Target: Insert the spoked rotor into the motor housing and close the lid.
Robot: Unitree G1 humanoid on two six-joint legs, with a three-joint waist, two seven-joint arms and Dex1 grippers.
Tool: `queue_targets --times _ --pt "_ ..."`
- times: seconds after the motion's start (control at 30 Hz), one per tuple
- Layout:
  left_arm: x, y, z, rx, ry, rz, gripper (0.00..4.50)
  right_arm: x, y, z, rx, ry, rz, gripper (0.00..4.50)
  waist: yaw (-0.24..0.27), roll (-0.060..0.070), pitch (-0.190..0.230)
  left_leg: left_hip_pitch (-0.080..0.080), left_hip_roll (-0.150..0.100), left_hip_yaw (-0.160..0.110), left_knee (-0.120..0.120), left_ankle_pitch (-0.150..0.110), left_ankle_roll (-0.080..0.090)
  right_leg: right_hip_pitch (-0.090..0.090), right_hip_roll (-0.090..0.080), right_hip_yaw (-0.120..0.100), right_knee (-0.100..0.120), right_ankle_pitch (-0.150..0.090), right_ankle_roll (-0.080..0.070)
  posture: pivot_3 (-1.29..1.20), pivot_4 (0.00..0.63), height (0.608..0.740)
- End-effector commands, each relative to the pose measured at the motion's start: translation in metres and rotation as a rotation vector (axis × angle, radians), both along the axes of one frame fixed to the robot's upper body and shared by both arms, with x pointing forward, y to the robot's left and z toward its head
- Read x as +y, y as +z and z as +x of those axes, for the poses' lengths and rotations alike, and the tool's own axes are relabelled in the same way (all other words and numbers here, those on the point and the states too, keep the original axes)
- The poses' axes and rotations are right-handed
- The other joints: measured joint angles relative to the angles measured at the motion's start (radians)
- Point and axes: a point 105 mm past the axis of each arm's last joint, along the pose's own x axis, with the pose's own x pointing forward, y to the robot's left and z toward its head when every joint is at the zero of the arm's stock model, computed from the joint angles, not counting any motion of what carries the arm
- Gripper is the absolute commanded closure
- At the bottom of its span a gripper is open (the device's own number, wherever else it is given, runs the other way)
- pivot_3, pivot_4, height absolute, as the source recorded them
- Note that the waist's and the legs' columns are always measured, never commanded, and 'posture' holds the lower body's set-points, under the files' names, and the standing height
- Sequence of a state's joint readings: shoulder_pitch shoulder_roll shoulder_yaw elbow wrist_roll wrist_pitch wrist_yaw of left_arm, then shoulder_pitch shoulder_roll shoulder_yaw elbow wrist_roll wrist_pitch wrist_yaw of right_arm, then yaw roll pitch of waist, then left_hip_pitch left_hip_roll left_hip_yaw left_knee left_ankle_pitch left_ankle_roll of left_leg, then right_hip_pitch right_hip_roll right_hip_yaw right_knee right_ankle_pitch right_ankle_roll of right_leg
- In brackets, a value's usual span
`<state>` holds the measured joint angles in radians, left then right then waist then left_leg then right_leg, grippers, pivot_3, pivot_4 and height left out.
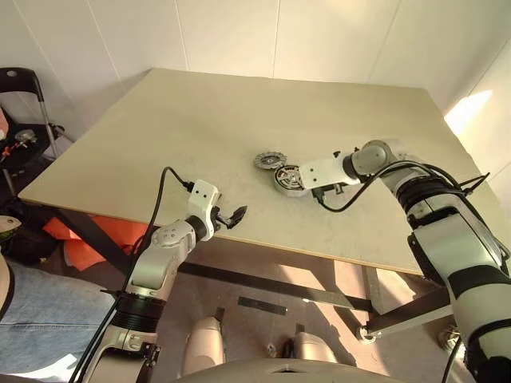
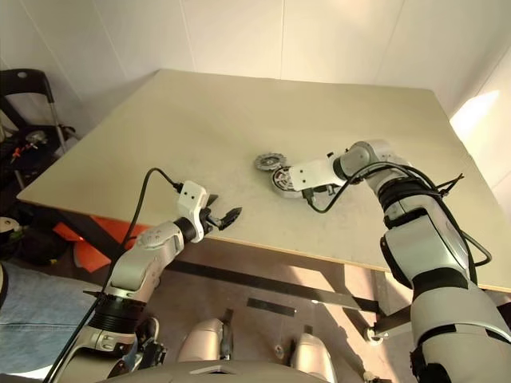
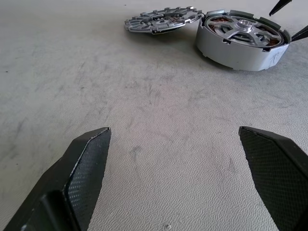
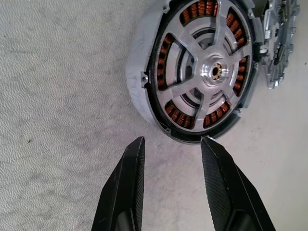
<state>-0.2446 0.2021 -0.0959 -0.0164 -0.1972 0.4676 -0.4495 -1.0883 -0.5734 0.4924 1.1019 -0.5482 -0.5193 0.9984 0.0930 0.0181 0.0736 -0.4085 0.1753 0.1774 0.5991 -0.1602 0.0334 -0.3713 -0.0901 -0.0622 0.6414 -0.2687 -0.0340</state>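
Spoked rotor (image 4: 204, 72) already sits in the motor housing (image 3: 240, 53) mid-table — lid (image 3: 161, 21) still off, touching housing at ~10 o'clock. Right gripper (image 4: 171, 144) half-open, empty, by the housing rim; left gripper (image 3: 175, 139) wide open, empty, well apart. Lid's what's left imo.

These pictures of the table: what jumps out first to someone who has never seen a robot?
Near the middle of the pale table sits a round silver motor housing, copper-red windings showing between the pale spokes of the rotor already lying in it. A grey notched-edge lid lies right beside it. The right gripper hovers at the housing's rim, fingers apart and empty.
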Motion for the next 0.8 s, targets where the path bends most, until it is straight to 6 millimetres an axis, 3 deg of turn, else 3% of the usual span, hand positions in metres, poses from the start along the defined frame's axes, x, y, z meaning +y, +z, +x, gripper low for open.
queue_targets --times 0.03,0.37,0.5,0.57,0.63,0.8 --pt "-0.001 0.015 0.002 -0.06 -0.007 0.0 0.0 0.012 0.005 0.002 -0.023 0.032 0.016 2.44 0.0 0.0 0.0 0.0 0.0 0.0 0.0 0.0 0.0 0.0 0.0 0.0 0.0 0.0 0.0 0.0 0.0 0.74" --pt "0.002 0.015 0.002 -0.059 0.0 0.009 0.0 0.02 -0.009 -0.004 0.027 0.061 0.006 2.44 -0.002 0.0 0.0 0.001 0.0 0.0 0.0 0.0 0.0 0.001 0.0 0.0 0.0 0.0 0.0 0.0 0.0 0.74" --pt "0.001 0.014 0.002 -0.058 0.003 0.008 0.0 0.017 -0.015 -0.007 0.05 0.058 -0.012 3.29 -0.002 0.0 0.0 0.003 0.001 0.0 0.0 0.0 0.0 0.003 0.0 0.0 0.0 0.0 0.0 0.0 0.0 0.74" --pt "0.001 0.014 0.002 -0.058 0.005 0.006 0.0 0.015 -0.016 -0.006 0.044 0.048 -0.017 4.0 -0.005 -0.002 -0.001 0.005 0.001 0.0 0.0 0.0 0.0 0.004 0.0 0.0 0.0 0.0 0.0 0.0 0.0 0.74" --pt "0.001 0.014 0.002 -0.058 0.006 0.006 0.0 0.014 -0.016 -0.004 0.036 0.039 -0.018 4.44 -0.01 -0.002 -0.001 0.006 0.001 0.0 0.0 0.0 0.0 0.005 0.0 0.0 0.0 0.0 0.0 0.0 0.0 0.74" --pt "0.001 0.014 0.003 -0.059 0.008 0.005 0.0 0.014 -0.013 0.0 0.004 0.013 -0.003 4.49 -0.016 -0.002 -0.001 0.006 0.001 0.0 0.0 0.0 0.0 0.005 0.0 0.0 0.001 0.001 -0.002 0.0 0.0 0.74"
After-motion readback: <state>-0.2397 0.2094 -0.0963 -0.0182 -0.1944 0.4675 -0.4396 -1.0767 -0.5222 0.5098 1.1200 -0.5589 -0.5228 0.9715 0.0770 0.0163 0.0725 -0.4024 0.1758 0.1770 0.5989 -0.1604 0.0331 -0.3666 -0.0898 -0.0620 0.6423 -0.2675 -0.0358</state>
